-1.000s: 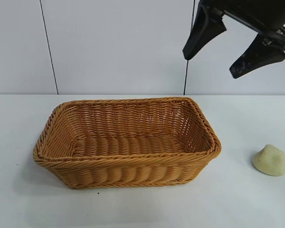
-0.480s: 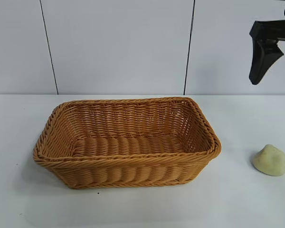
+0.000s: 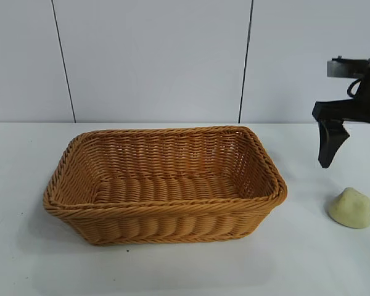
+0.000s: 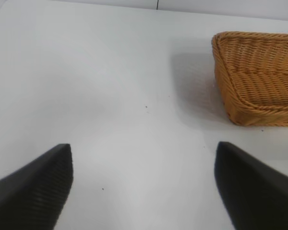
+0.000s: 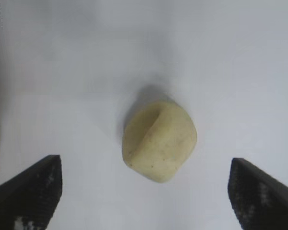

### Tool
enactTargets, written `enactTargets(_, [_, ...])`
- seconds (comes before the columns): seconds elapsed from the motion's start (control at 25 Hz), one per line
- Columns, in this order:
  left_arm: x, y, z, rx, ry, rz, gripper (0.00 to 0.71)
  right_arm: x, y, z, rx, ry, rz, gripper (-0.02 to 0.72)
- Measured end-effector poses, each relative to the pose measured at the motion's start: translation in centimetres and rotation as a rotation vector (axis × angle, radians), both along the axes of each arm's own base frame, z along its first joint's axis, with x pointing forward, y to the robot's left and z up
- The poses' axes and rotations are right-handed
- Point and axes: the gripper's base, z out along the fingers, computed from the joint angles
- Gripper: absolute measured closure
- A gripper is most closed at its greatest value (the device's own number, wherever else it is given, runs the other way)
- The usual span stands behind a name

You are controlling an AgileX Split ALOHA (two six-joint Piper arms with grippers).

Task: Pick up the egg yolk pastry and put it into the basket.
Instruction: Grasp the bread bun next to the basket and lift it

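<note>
Meanwhile the right gripper [image 5: 144,191] hangs with fingers spread wide above the egg yolk pastry [image 3: 350,208], which sits on the white table [image 3: 308,259], well apart from the basket [image 3: 164,183]. Off to the left of the basket, the left gripper [image 4: 144,187] is likewise released, holding nothing.

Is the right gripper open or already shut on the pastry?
Open: the right gripper has its fingers spread wide either side of the egg yolk pastry, touching nothing.
</note>
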Motion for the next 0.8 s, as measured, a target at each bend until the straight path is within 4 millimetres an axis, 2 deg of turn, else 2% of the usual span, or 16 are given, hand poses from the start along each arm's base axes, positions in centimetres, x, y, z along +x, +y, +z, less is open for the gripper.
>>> enactTargets(0.16, [0.0,0.0,0.0,0.000,-0.001,0.000,0.123,0.3,0.0,-3.8,-0.004,0.091,-0.001,0.034])
enactTargets(0.36, [0.0,0.0,0.0,0.000,-0.001,0.000,0.123,0.4,0.0,-5.0,-0.005,0.120,-0.001,0.055])
enactTargets(0.4, [0.0,0.0,0.0,0.000,-0.001,0.000,0.123,0.4,0.0,-5.2,-0.005,0.123,-0.001,0.081])
enactTargets(0.44, [0.0,0.0,0.0,0.000,-0.001,0.000,0.123,0.4,0.0,-5.3,-0.006,0.124,-0.001,0.192])
enactTargets(0.6, [0.0,0.0,0.0,0.000,-0.002,0.000,0.123,0.4,0.0,-5.3,-0.008,0.124,0.001,0.466])
enactTargets(0.68, [0.0,0.0,0.0,0.000,-0.002,0.000,0.123,0.4,0.0,-5.0,-0.008,0.121,0.001,0.522])
enactTargets(0.8, [0.0,0.0,0.0,0.000,-0.002,0.000,0.123,0.3,0.0,-4.0,-0.006,0.106,0.002,0.547])
